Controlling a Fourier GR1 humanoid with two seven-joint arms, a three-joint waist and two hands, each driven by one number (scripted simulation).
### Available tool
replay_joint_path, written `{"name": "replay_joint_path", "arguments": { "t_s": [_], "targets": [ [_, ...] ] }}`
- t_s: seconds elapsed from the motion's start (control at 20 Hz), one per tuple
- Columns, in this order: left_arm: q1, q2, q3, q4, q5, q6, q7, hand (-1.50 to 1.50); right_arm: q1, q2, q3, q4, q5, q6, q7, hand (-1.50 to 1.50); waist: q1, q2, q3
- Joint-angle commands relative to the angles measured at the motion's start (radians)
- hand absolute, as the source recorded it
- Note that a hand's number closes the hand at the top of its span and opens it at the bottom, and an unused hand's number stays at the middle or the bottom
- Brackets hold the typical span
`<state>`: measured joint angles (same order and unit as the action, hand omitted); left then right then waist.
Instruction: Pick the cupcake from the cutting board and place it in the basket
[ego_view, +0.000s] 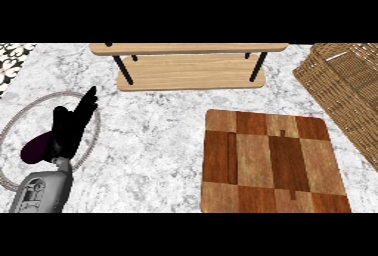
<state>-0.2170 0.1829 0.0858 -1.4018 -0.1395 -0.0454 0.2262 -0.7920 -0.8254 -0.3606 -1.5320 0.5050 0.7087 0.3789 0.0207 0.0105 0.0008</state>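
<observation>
Basket (347, 95) cut off by the right edge, only its left wall and part of the inside showing. Board (272, 162) cropped along its near edge. Left forearm (40, 192) cut at the near-left corner. Left hand (72, 125) covering part of a dark purple thing (35, 149) and of the ring (22, 117) on the tabletop (148, 150). Ring clipped at the left edge. Patterned patch (13, 62) far left, cut off, unidentifiable.

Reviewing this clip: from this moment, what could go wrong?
No cupcake shows on the cutting board, so a reach there may close on nothing. Only the left hand shows, open over a ring-shaped mat at the far left, away from the basket. A wooden shelf stands behind the board and could be bumped.
</observation>
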Motion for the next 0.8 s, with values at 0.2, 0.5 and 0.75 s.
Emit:
{"name": "replay_joint_path", "arguments": {
  "t_s": [0.2, 0.5, 0.75],
  "targets": [
    [0.003, -0.007, -0.01, -0.03, -0.017, 0.014, 0.036, 0.0, 0.031, -0.149, 0.007, 0.413, 0.12, -0.179, -0.446, 1.5, 0.002, -0.002, 0.0],
    [-0.06, -0.033, -0.015, 0.026, -0.026, 0.032, 0.03, 0.0, -0.033, -0.095, 0.085, 0.627, 0.18, -0.291, -0.606, 1.5, 0.001, -0.002, 0.0],
    [-0.018, 0.019, 0.013, -0.037, 0.012, -0.029, 0.05, 0.0, -0.056, -0.095, 0.114, 0.788, 0.252, -0.378, -0.704, 1.5, 0.004, -0.005, 0.0]
  ]
}}
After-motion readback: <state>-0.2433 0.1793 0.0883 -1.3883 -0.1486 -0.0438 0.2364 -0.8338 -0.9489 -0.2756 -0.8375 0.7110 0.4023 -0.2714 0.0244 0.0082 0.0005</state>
